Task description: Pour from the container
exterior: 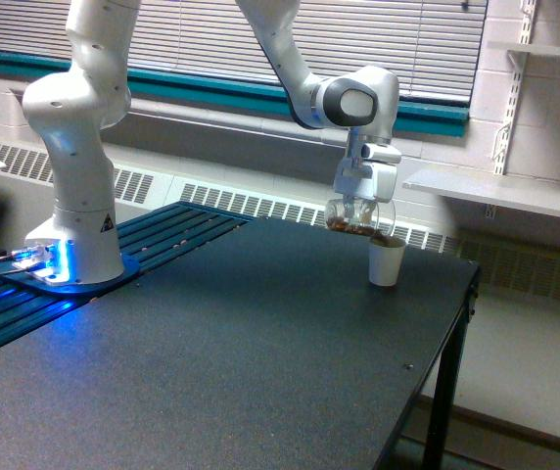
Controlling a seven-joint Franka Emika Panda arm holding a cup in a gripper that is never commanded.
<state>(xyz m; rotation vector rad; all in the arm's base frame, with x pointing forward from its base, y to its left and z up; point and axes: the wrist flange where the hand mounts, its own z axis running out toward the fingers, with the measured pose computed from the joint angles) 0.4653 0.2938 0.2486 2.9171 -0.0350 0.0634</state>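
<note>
Right of the frame's centre we see the gripper closed on the clear cup, tipped sideways over the white cup on the table.

Between the fingers lies a clear, glossy plastic container with brown granular stuff inside. Just below them stands a matt white paper cup on a matt black, finely textured desk. The arm's shell looks smooth, glossy white plastic.

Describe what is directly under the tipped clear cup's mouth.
The white paper cup stands upright on the black table beneath the clear cup, with brown material at its rim. How full it is stays hidden by its opaque wall.
</note>
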